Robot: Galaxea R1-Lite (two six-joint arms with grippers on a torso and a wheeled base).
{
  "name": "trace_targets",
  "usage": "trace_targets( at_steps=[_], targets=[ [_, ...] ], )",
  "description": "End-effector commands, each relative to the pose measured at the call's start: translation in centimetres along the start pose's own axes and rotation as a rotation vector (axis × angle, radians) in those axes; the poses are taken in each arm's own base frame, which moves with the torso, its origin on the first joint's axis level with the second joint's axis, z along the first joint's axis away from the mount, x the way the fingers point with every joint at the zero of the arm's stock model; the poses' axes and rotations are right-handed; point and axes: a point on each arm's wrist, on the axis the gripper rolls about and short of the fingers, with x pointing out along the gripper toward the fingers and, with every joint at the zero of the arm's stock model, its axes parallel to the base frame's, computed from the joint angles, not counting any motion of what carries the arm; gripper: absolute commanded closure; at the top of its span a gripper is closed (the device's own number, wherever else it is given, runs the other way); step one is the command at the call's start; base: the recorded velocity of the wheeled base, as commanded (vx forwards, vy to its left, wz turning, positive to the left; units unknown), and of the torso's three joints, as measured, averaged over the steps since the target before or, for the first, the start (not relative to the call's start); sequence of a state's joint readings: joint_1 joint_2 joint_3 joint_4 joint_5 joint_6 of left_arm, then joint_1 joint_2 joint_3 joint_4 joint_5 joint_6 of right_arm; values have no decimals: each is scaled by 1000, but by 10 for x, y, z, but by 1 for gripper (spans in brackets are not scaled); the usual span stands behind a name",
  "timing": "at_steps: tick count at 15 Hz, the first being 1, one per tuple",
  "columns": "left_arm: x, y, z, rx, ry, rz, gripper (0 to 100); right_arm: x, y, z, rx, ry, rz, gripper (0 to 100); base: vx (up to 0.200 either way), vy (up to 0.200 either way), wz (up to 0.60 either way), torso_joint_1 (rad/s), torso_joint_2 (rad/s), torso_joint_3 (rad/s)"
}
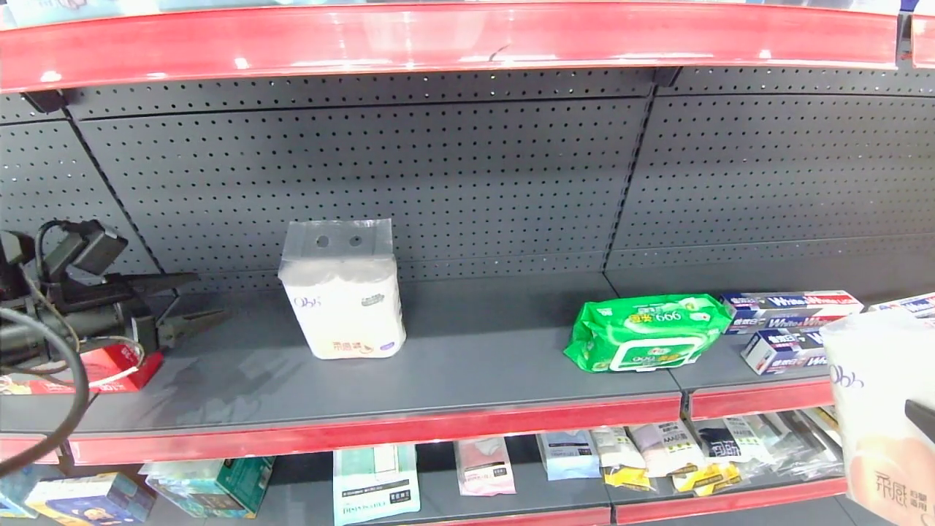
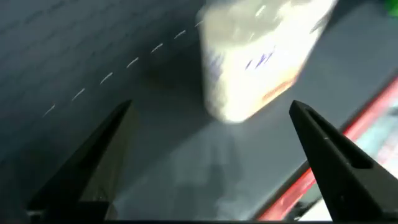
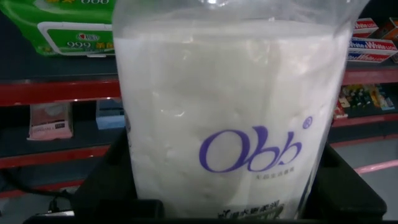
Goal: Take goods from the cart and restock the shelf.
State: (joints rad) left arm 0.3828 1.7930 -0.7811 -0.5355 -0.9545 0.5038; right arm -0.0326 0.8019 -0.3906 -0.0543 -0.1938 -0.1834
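Fingers [image 2: 93,168] of our left gripper [image 1: 208,296] stand spread above the shelf's [image 1: 497,358] left end, facing a toilet-paper pack [image 1: 343,292] that stands upright near the middle. Our right gripper [image 3: 227,205] pinches a second pack [image 3: 230,124], seemingly just off the shelf's front edge at the right, near wet wipes [image 1: 646,332] and toothpaste boxes [image 1: 792,321].

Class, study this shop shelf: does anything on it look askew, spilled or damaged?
The green plastic wipes pack lies turned at an angle to the shelf's red front edge, and the white toothpaste boxes beside it sit skewed. The white paper-roll pack stands upright. Nothing looks spilled.
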Motion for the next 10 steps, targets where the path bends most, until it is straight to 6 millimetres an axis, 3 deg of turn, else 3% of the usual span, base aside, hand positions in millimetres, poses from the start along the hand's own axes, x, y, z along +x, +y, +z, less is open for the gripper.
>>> trace_targets(
  at_steps=[1,5,10],
  targets=[
    [29,18,-12,-34,-4,-99,0,3,0,-1,-5,20,-6,100,0,0,0,0,0,0],
    [54,17,-19,-47,-16,-205,0,3,0,-2,-29,26,-17,100,0,0,0,0,0,0],
    [88,21,-12,-3,-64,-307,0,5,1,-5,-60,45,-17,100,0,0,0,0,0,0]
  ],
)
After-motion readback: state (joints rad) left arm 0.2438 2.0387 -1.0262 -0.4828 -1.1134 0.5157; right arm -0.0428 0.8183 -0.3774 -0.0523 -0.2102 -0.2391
